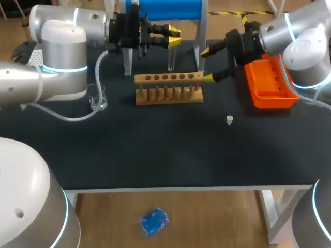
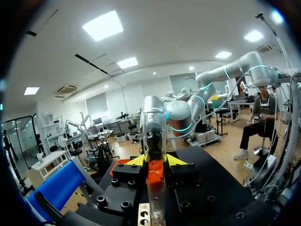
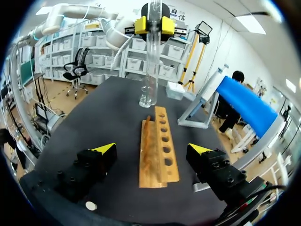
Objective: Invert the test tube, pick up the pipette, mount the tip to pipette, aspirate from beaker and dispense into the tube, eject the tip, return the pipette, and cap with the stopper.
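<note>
A clear test tube [image 1: 170, 58] hangs upright just behind the wooden rack [image 1: 168, 88], with my left gripper [image 1: 174, 39] shut on its upper end. In the left wrist view the test tube [image 2: 154, 129] stands between the yellow tips of that gripper [image 2: 155, 160]. My right gripper [image 1: 208, 65] is open at the rack's right end, holding nothing. From the right wrist the rack [image 3: 158, 150] lies ahead between the spread fingers of my right gripper [image 3: 153, 149], with the test tube [image 3: 151, 61] beyond it. A small white stopper [image 1: 229, 120] lies on the black table in front of the rack.
A glass beaker [image 1: 97, 98] stands left of the rack beside my left arm. An orange tray [image 1: 269, 85] sits at the right under my right arm. A stand with a blue top [image 1: 165, 8] and white legs rises behind the rack.
</note>
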Tool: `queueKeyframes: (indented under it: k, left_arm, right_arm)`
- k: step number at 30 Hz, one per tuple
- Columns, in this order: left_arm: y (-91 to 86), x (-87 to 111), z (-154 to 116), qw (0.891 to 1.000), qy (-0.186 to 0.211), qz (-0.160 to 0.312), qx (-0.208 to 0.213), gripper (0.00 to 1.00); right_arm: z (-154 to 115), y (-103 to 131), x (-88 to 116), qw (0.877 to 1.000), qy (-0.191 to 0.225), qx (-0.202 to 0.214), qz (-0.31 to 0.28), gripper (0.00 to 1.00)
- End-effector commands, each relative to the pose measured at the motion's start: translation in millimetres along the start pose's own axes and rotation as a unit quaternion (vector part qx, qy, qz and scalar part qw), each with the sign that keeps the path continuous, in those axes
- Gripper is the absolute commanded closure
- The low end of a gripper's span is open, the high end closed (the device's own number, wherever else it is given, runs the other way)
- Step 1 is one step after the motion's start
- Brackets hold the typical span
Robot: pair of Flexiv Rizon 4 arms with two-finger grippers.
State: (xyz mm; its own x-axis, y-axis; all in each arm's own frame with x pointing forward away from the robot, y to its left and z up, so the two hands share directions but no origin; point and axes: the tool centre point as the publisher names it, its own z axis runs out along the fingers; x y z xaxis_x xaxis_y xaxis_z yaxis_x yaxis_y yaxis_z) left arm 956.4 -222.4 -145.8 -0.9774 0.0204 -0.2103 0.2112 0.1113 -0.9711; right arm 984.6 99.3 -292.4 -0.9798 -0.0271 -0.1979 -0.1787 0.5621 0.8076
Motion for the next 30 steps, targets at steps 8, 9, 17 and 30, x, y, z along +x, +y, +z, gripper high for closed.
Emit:
queueKeyframes:
  k: [8, 9, 17, 30]
  left_arm:
    - [11.7, -11.9, 1.6, 1.000, 0.024, -0.011, 0.001, 1.00]
    - [12.9, -12.4, 1.6, 1.000, 0.025, -0.013, 0.000, 1.00]
    - [19.7, -15.8, 4.5, 0.999, 0.025, -0.022, 0.003, 1.00]
    - [39.7, -26.2, 18.6, 0.999, 0.023, -0.026, 0.014, 1.00]
  right_arm:
    - [20.4, -15.7, -9.0, 0.999, 0.040, -0.007, 0.034, 0.00]
    - [21.1, -17.9, -9.8, 0.999, 0.040, -0.007, 0.036, 0.00]
    - [24.0, -27.2, -11.9, 0.999, 0.034, -0.005, 0.031, 0.00]
    - [22.4, -27.8, -14.4, 0.999, 0.023, -0.016, 0.036, 0.00]
